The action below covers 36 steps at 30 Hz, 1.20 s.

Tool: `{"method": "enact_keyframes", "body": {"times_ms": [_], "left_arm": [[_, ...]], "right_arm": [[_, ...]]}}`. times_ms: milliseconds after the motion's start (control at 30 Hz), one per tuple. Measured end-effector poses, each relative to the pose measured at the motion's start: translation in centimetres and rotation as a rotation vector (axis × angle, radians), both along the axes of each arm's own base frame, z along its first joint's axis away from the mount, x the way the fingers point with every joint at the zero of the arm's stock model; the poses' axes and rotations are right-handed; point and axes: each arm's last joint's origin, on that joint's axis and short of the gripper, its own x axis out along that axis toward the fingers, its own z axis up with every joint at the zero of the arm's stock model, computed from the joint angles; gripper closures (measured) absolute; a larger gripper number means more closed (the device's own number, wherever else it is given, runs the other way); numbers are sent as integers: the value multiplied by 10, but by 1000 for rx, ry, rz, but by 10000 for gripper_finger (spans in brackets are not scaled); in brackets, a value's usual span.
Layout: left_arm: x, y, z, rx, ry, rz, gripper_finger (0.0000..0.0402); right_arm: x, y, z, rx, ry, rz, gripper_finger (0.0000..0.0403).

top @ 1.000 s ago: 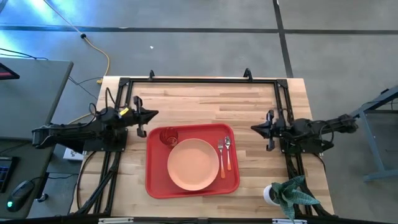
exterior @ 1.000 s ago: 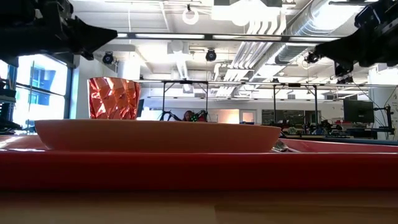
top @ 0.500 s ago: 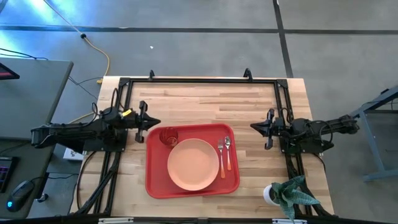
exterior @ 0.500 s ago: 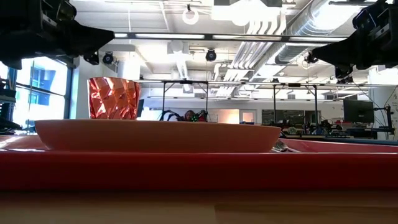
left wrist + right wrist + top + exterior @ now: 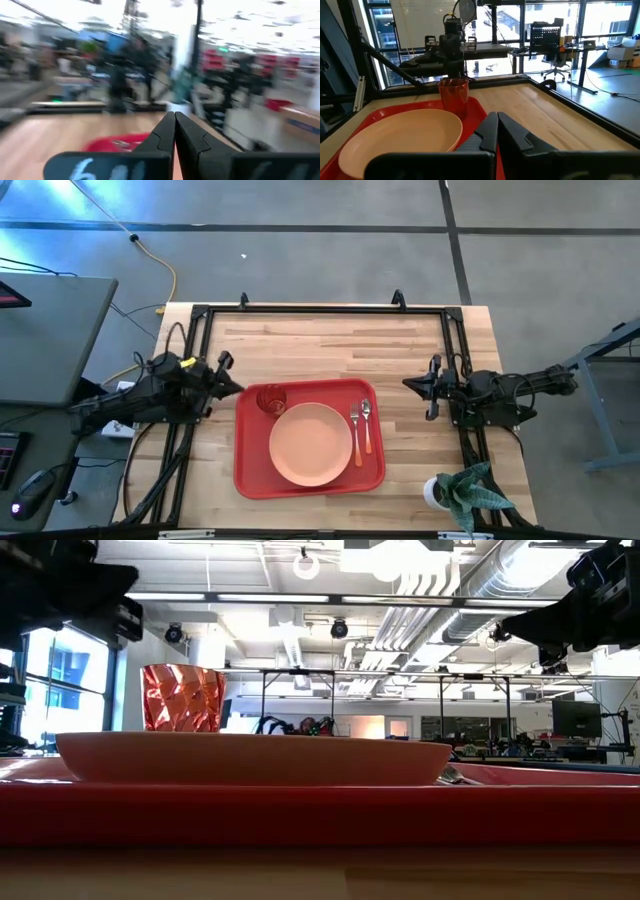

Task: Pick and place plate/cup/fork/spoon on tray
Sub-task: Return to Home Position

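The red tray [image 5: 250,470] lies on the wooden table, toward its near edge. On it rest the salmon-pink plate [image 5: 311,443], the orange-red cup [image 5: 271,399] upright at its far left corner, and the fork [image 5: 355,435] and spoon [image 5: 366,426] side by side right of the plate. My left gripper [image 5: 238,387] is shut and empty, just left of the tray's far left corner. My right gripper [image 5: 408,385] is shut and empty, right of the tray. The cup [image 5: 453,97] and plate [image 5: 400,133] also show in the right wrist view.
A potted plant [image 5: 462,492] stands at the table's near right corner. A black frame [image 5: 320,310] runs along the table's far edge and both sides. Bare wood lies between the tray and the far edge.
My left arm has moved toward the table's near edge, its gripper turning about as it went. The things on the tray have stayed where they were.
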Motion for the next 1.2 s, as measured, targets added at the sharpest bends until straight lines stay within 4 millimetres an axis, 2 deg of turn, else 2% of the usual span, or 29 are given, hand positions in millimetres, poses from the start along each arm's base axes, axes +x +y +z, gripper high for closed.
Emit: {"method": "enact_keyframes", "body": {"times_ms": [133,500,1200], "left_arm": [[2,0,-13,-20,135,-28,401],[5,3,-14,-33,154,45,401],[5,3,-14,-32,154,47,401]], "right_arm": [[0,0,0,0,2,1,402],[0,0,0,-1,3,3,402],[0,0,0,-1,3,3,402]]}}
